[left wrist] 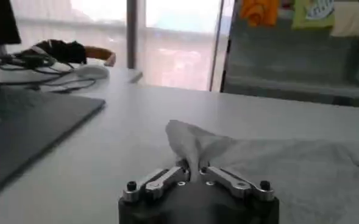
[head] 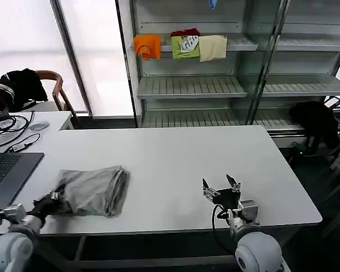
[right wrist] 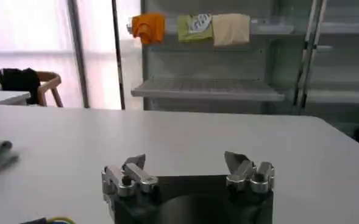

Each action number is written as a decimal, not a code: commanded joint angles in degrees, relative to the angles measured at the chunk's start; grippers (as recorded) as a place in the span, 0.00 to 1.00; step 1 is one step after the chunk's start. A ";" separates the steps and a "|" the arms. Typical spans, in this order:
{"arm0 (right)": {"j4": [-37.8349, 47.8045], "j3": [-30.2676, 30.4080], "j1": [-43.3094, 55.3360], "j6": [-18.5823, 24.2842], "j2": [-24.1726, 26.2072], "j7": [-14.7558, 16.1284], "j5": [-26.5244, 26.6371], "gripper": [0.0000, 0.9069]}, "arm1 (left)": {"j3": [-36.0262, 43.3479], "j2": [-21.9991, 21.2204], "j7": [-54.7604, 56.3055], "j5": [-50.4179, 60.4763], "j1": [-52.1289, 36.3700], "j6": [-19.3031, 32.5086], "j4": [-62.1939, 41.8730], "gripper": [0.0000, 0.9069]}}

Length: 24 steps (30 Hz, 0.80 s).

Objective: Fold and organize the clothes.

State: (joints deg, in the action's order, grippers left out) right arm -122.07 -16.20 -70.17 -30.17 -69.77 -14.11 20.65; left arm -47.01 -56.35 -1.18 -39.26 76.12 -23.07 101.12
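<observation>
We've got our left gripper (left wrist: 193,171) pinching a bunched corner of the grey T-shirt (left wrist: 289,167) on the white table (left wrist: 136,122), laptop (left wrist: 27,128) off beside it.

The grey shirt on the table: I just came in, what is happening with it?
The left pincer is shut on a pinched corner of the grey shirt, which lies folded into a flat rectangle near the table's front left edge. The right pincer hovers open over bare table to the right, touching nothing. Folded orange, green and cream garments sit on the shelf behind.
</observation>
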 commanded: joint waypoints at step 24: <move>-0.39 -0.89 -1.81 0.33 -0.51 -0.12 -0.34 1.00 | -6.14 11.35 -0.75 1.37 0.40 -1.96 8.97 0.01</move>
State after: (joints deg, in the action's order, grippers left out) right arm -122.57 -16.94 -71.59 -29.92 -70.25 -14.19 20.33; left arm -56.75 -42.98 -4.46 -38.20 75.34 -22.59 97.70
